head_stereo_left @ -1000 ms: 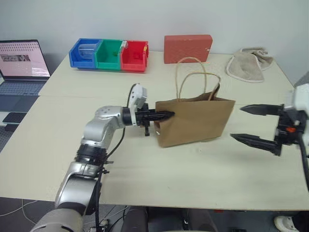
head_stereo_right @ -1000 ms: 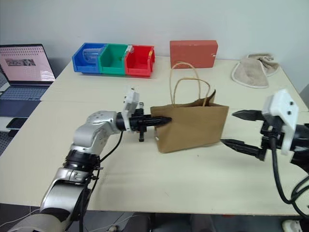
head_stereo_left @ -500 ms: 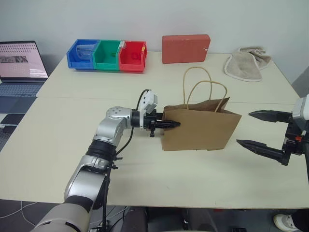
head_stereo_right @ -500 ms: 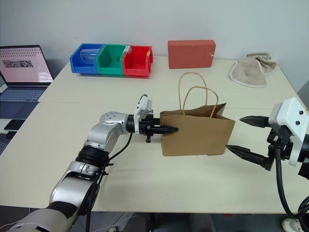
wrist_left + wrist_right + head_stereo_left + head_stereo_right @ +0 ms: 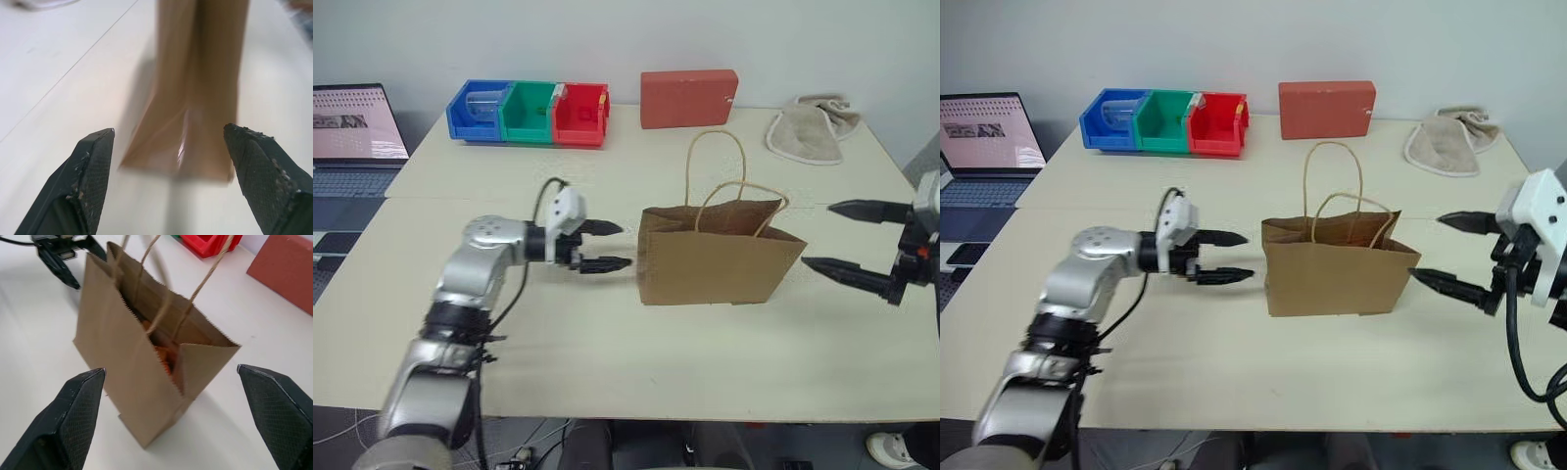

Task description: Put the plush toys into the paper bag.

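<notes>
Left gripper [image 5: 610, 246] spread and empty beside the upright paper bag [image 5: 715, 264] mid-table; right gripper [image 5: 847, 238] likewise spread, holding nothing; orange plush [image 5: 161, 352] shows inside the bag; task looks nearly done; egg toy unseen.

lighting is even and diffuse, moderately bright, with no glare on the pale matte tabletop [image 5: 607, 343]. a soft shadow lies under the standing brown kraft paper bag [image 5: 717, 253], on the side facing the right black two-fingered gripper [image 5: 862, 245]. head views are reasonably sharp. in the left wrist view the bag just beyond the left black two-fingered gripper [image 5: 168, 147] is smeared with blur; the textured fingertips [image 5: 95, 166] stay crisp. the right wrist view is clear, its finger pads [image 5: 73, 416] sharp.
</notes>
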Robot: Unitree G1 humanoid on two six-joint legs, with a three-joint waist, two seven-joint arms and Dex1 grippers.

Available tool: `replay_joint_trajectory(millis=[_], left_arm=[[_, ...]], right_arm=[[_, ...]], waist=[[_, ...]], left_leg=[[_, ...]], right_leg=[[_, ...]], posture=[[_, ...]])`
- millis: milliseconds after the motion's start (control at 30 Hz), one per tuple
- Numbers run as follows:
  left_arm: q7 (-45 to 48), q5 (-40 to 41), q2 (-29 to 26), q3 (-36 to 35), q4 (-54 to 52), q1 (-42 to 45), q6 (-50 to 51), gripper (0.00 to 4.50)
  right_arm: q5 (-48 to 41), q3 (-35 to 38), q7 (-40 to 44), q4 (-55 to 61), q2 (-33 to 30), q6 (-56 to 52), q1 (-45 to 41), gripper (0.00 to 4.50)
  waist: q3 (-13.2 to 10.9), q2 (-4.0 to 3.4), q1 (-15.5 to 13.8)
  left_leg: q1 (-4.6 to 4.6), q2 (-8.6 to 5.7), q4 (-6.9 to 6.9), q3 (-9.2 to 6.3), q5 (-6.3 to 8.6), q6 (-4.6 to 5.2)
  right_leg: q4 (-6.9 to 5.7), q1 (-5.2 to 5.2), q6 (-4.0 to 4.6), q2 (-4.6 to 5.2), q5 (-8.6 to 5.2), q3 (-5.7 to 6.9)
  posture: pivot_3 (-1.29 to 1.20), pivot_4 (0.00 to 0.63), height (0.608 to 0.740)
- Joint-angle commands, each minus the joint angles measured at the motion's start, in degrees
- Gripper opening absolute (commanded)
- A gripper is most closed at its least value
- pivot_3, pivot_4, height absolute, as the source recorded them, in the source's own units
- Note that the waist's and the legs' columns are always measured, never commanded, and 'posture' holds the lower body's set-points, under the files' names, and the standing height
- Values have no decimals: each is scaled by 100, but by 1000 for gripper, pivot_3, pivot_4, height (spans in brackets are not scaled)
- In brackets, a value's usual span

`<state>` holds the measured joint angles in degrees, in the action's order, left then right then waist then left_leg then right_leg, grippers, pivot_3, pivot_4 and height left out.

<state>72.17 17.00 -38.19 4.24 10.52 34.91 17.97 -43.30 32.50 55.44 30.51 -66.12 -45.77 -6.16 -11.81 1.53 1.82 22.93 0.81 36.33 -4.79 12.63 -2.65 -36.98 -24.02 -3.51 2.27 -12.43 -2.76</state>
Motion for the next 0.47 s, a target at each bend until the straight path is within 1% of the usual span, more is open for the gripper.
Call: replay_joint_trajectory(millis=[33,167,233,267,367,467], left_arm=[[-190,116,-745,-745,-1038,-443,187,3795],[-248,290,-1522,-1426,-1607,-1083,560,3795],[-228,454,-1770,-1720,-1738,-1325,734,3795],[-197,552,-1876,-1894,-1796,-1471,809,3795],[-216,762,-2056,-2199,-1917,-1774,1059,3795],[-240,849,-2124,-2249,-1900,-1855,1123,3795]], right_arm=[[232,120,574,-432,-352,373,-61,4500],[459,171,1134,-910,-665,628,-13,4500],[558,183,1319,-1077,-747,741,-14,4500],[594,215,1411,-1158,-788,768,-5,4500],[694,320,1603,-1336,-842,808,30,4500],[781,263,1667,-1427,-843,879,0,4500]], waist=[[-1,0,1],[-1,-1,-7],[0,-2,-9],[0,-2,-9],[0,-1,-9],[0,-2,-7]], left_leg=[[1,0,-1,1,0,0],[0,2,-5,2,0,0],[-4,2,-6,5,1,0],[-4,3,-6,5,0,0],[-4,4,-5,10,0,0],[-5,4,-4,12,0,0]], right_leg=[[0,-1,1,1,0,-1],[2,-3,9,2,-5,2],[1,-2,16,3,-10,1],[2,-2,38,3,-23,2],[2,-2,43,4,-26,1],[0,-2,43,4,-26,1]], posture=[[0,150,740],[0,150,740],[0,150,740],[0,150,740],[0,150,740],[0,150,740]])
